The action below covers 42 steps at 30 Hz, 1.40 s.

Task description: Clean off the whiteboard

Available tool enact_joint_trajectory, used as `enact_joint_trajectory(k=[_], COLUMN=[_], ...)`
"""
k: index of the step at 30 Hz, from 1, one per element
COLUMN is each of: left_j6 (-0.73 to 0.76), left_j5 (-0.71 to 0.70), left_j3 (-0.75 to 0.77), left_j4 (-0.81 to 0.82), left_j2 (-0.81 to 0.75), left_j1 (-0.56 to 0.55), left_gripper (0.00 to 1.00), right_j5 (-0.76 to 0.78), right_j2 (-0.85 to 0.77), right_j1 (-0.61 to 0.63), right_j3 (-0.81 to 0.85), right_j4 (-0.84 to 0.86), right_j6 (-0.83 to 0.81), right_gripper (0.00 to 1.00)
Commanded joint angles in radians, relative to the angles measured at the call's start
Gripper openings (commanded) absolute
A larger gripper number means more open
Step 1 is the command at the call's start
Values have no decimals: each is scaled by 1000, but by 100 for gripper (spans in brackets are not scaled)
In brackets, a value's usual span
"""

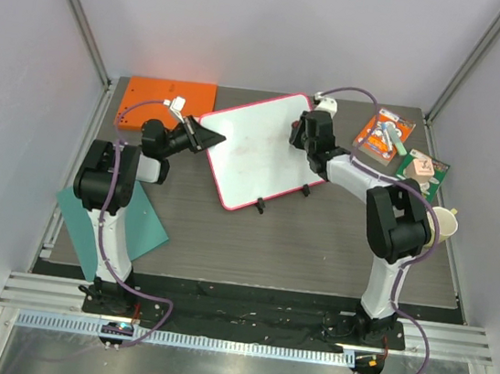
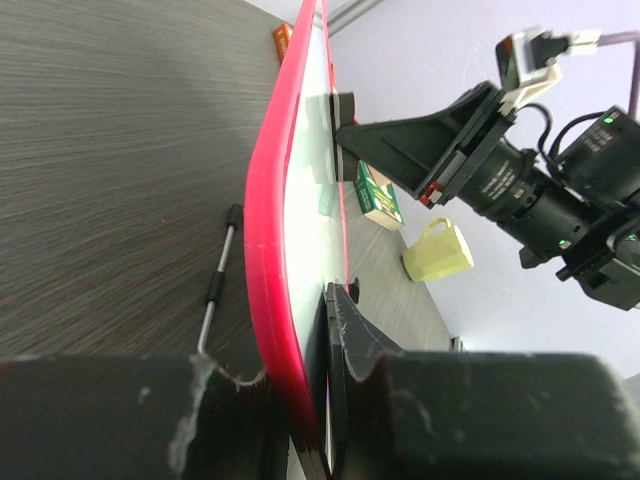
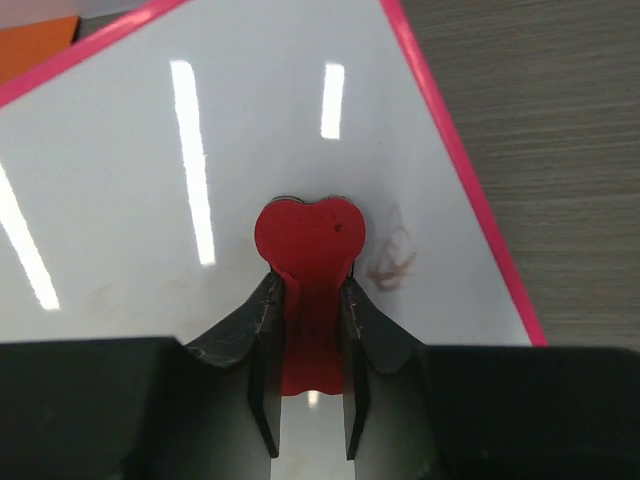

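- We see the flat rectangular whiteboard (image 1: 255, 146), white with a thin pink-red rim and rounded corners, lying skewed in the middle of the dark grey wood-grain table (image 1: 315, 251), between the two arms.
- The left gripper (image 1: 212, 136) is closed on the board's left edge. In the left wrist view the pink rim runs between its black fingers (image 2: 350, 330), one on each face.
- In that view the board stands nearly edge-on and seems tilted up off the table. We cannot tell how much of it rests on the surface.
- The right gripper (image 3: 310, 292) is clamped on a flat red heart-topped pad (image 3: 310, 235), with narrow jaws pinching its stem.
- The pad's rounded top touches the white face, near the board's right rim.
- Just right of the pad is a faint brownish scribble (image 3: 393, 255). The rest of the face in the right wrist view shows only light reflections and a pale smudge.
- A thin metal rod with a black grip (image 2: 218, 285) lies on the table beside the board's underside.
- An orange rectangular board (image 1: 164, 102) lies at the far left, touching or just beside the whiteboard's far corner.
- A teal sheet (image 1: 131, 217) sits under the left arm.
- To the right lie an orange printed box with a pen and a grey-green block on top, a green box (image 1: 421, 168) and a pale yellow mug (image 1: 447, 227), all apart from the whiteboard.
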Motion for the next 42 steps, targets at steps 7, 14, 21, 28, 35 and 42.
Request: enact_joint_trajectory(k=[7, 14, 21, 28, 35, 42], left_j6=[162, 162, 165, 170, 171, 171], left_j5=[53, 54, 54, 54, 54, 54], left_j3=[4, 4, 6, 6, 6, 4], left_j4=[-2, -2, -4, -11, -13, -13], left_j2=[-13, -11, -10, -11, -13, -13], left_j1=[-23, -26, -29, -29, -29, -29], left_gripper=[0, 0, 0, 0, 0, 0], right_j5=[17, -156, -351, -288, -121, 68], right_j2=[58, 95, 141, 227, 180, 83], right_j1=[-95, 8, 138, 189, 31, -67], right_j3=[-126, -86, -5, 100, -4, -139], right_j4=[-179, -99, -94, -166, -202, -217], right_j6=[-20, -116, -155, -125, 4, 42], right_gripper=[1, 1, 1, 1, 1, 1])
